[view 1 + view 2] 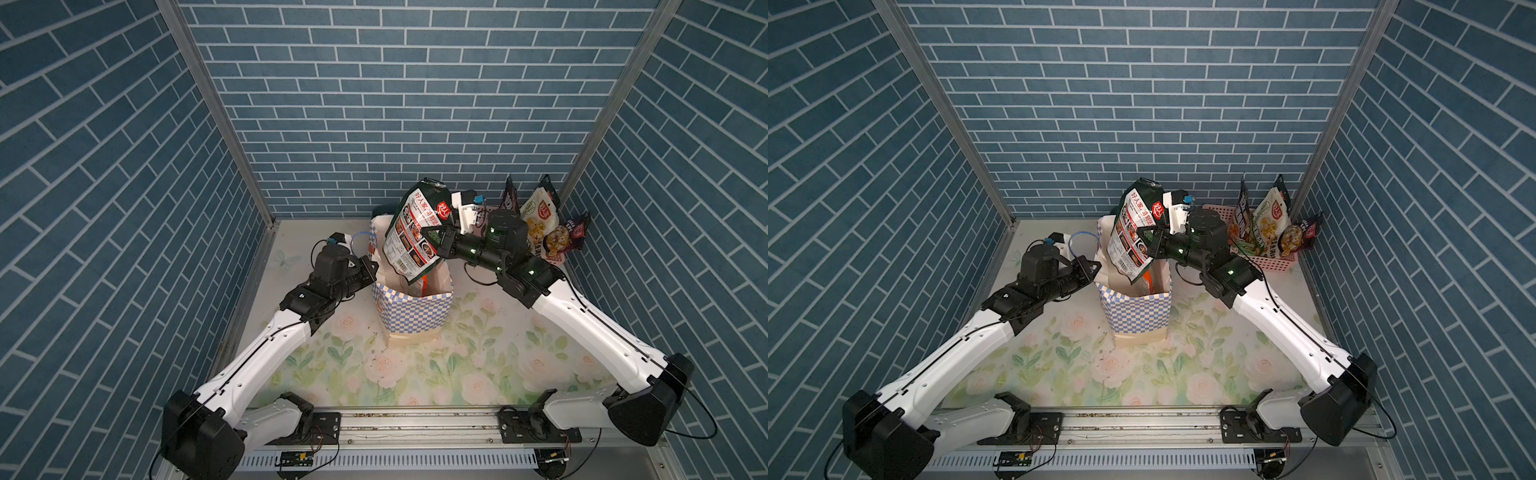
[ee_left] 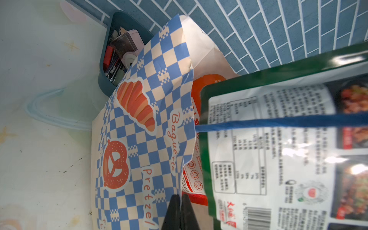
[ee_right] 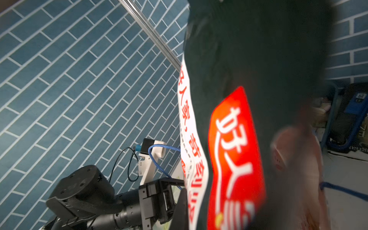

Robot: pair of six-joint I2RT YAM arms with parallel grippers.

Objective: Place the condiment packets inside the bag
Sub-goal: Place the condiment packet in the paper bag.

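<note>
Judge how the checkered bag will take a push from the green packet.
Probably light and tippy: the bag stands tall on a narrow base, steadied where the left gripper pinches its rim. Its wavy rim would likely buckle.

The checkered paper bag (image 2: 159, 59), pinched by the left gripper (image 2: 180, 201), read "Baguette" and "Pretzel". The green condiment packet (image 3: 258, 59) in the right gripper (image 1: 432, 235) bore a red "好人家" badge.

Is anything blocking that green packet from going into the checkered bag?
Nothing visible does. The right gripper holds the green packet at the open mouth of the bag, the left gripper pinches its rim, and the orange packet already inside leaves room.
</note>
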